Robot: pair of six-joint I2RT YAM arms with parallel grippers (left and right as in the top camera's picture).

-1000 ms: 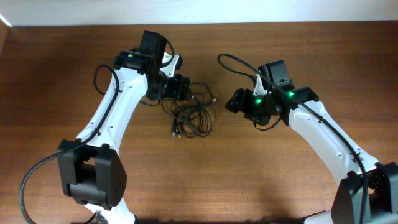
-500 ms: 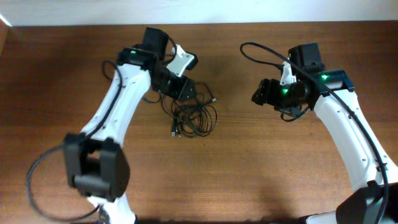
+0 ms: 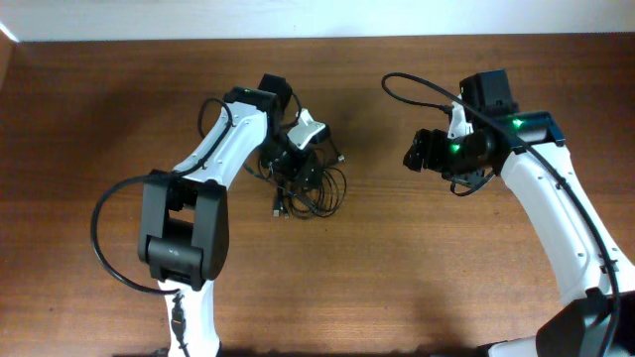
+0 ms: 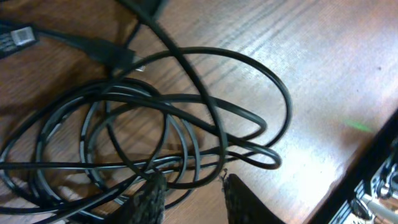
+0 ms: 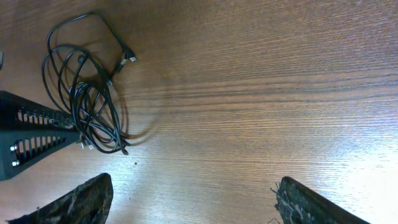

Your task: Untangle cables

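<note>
Left wrist view, lower edge: the left gripper (image 4: 189,200) shows two dark, rough fingertips (image 4: 151,198) standing narrowly apart. Bare wood shows in the gap, so the jaws are released and clamp nothing. Just beyond the tips, and partly between them, lie the cables (image 4: 214,124). They are thin black cords in overlapping loops resting on the table (image 4: 329,68). Several strands cross one another in front of the tips. Farther off, at the upper left, a flat plug (image 4: 17,36) lies at the end of one cord.

Right wrist view, lower edge: the right gripper (image 5: 193,204) has its two fingers at opposite corners of the picture. They are spread wide, with only bare wood between them, so this gripper is released and empty. Beyond it stretches open tabletop. At the far left the cables lie heaped, with two small plug ends poking out toward the right. The dark slotted body of the left gripper touches the heap's near side.

Overhead view: the heap lies left of the table's middle. Two plugs stick out at its near left edge, and the left gripper rests on its far part. The right gripper hangs well apart to the right, facing the heap.
</note>
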